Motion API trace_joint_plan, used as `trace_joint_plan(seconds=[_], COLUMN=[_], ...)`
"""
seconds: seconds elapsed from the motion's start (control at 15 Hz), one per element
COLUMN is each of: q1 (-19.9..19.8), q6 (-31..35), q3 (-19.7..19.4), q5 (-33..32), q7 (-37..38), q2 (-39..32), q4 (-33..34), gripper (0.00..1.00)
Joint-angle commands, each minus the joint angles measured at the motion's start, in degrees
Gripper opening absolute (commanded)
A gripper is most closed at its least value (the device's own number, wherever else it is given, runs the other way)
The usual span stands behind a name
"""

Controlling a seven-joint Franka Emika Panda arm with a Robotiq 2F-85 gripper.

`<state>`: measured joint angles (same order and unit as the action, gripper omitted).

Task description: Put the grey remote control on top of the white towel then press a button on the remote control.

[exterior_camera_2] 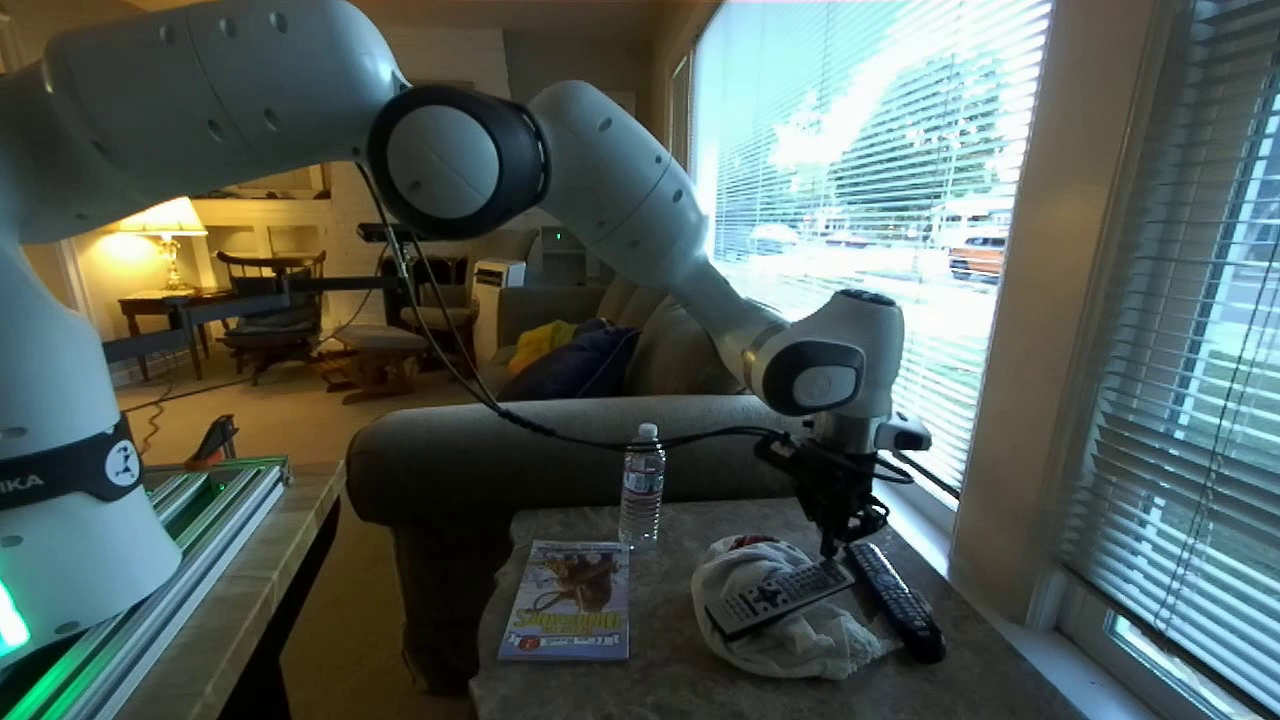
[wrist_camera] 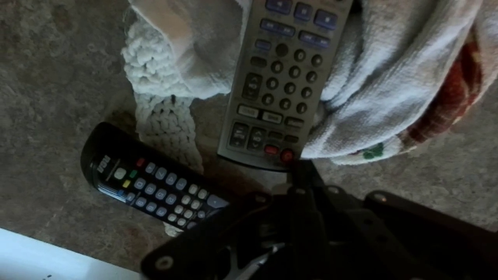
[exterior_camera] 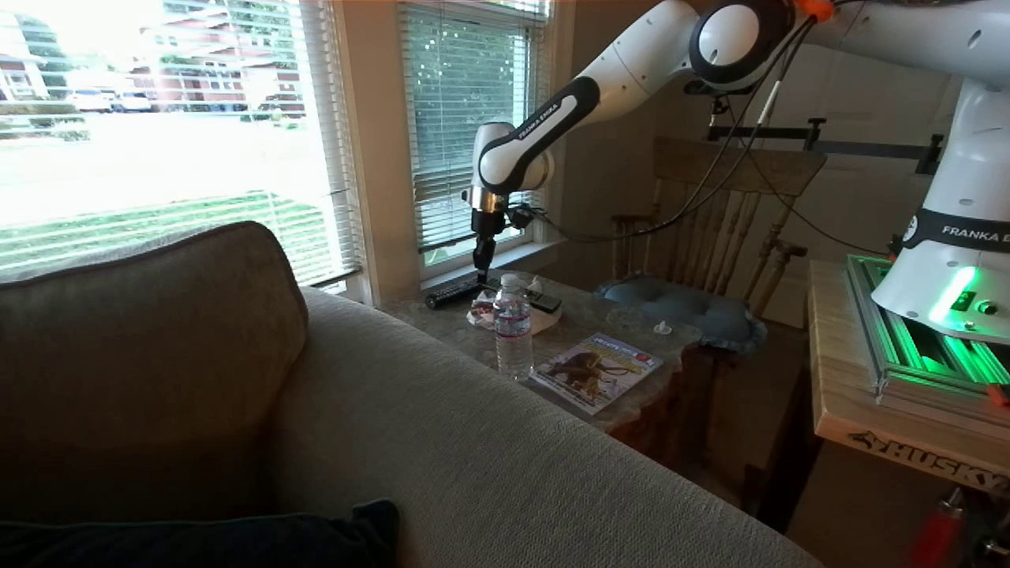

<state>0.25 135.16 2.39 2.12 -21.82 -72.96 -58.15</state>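
- Gripper (wrist_camera: pixel 303 167), black and jointed, points to six o'clock in both exterior views, its slim fingers together at the tip.
- In the wrist view that tip stands just at four o'clock from the round red button (wrist_camera: pixel 287 155) on the slim, oblong, plastic grey remote control (wrist_camera: pixel 286 79); whether it touches, I cannot tell.
- From the tip, the grey remote control runs toward twelve o'clock, lying face up on the rumpled, soft cloth white towel (wrist_camera: pixel 381 93) with a red-brown print; its near end reaches past the cloth's edge.
- At nine o'clock from the tip lies the long, rounded, plastic black remote (wrist_camera: pixel 155 177), with a white knitted strip (wrist_camera: pixel 165 120) passing beneath it.
- In an exterior view, from the towel, a rectangular paper book (exterior_camera_2: pixel 567 600) with a brown picture sits at nine o'clock, a clear, cylindrical plastic bottle (exterior_camera_2: pixel 642 490) upright at ten, all on a mottled grey-brown tabletop (exterior_camera_2: pixel 660 630).
- Farther out, the grey upholstered sofa (exterior_camera_2: pixel 520 460) stands at ten-thirty, and white slatted blinds (exterior_camera_2: pixel 870 170) hang at twelve.
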Motion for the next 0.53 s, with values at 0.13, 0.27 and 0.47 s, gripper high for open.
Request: trace_joint_plan(seconds=[0.13, 0.27, 0.47], q1=[1.77, 2.03, 2.41], q6=[-0.94, -1.05, -0.99], q3=[-1.61, -1.93, -2.66], q5=[-0.75, -0.66, -0.68], q7=[1.64, 1.7, 1.97], q2=[0.85, 0.9, 1.26], q4=[-0.49, -0.67, -1.19], gripper=[0.0, 0.0, 0.0])
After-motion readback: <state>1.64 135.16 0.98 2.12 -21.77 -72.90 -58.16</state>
